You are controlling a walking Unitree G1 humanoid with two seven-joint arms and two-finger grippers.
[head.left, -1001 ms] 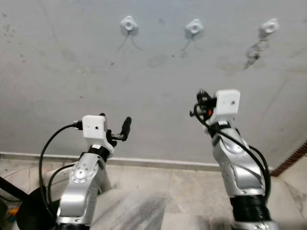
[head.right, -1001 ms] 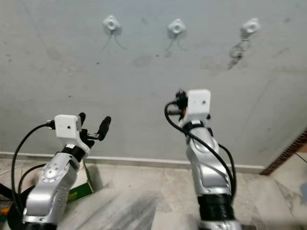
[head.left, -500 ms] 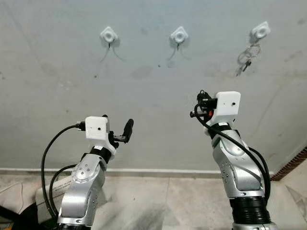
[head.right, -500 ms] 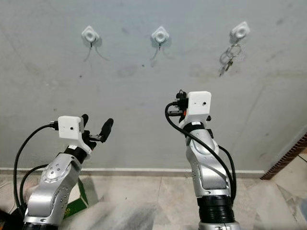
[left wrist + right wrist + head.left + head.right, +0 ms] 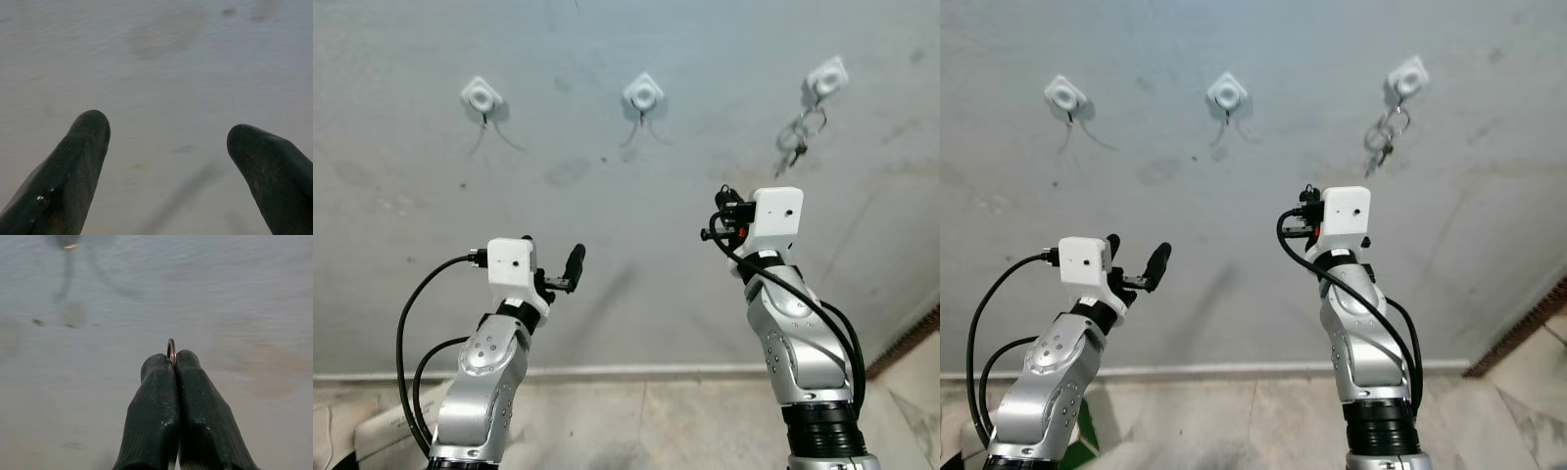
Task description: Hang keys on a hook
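- While the right gripper [image 5: 172, 363] is pressed shut on a key ring [image 5: 170, 350], it is held well below the middle hook [image 5: 643, 95].
- If the thin ring slips, it may be dropped.
- The left gripper [image 5: 166, 142] is held wide open, empty.

Soft even daylight, blurry wrist views.

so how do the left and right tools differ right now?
The left tool is open with nothing between its fingers; the right tool is shut on a key ring. The left is held lower, the right higher, nearer the hooks. Both point at the grey wall.
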